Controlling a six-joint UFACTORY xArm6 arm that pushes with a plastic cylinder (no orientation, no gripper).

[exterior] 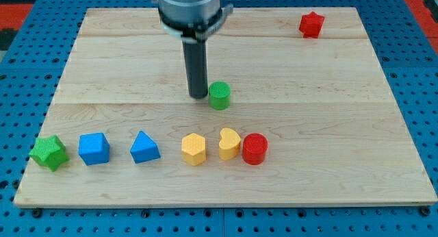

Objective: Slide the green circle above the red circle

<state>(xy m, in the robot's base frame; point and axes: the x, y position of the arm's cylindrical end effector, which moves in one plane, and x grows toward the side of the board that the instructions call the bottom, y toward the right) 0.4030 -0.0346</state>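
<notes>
The green circle (220,96) is a short green cylinder near the middle of the wooden board (328,127). The red circle (254,148) is a short red cylinder lower down and a little to the view's right of it. My tip (198,96) is the lower end of the dark rod and stands just to the left of the green circle, close to it or touching it. The green circle lies up and to the left of the red circle, with a gap between them.
A row runs along the lower board: a green star (48,153), a blue cube (94,148), a blue triangle (144,147), a yellow hexagon (194,149) and a yellow heart (229,144) touching the red circle. A red star (311,24) sits at the top right.
</notes>
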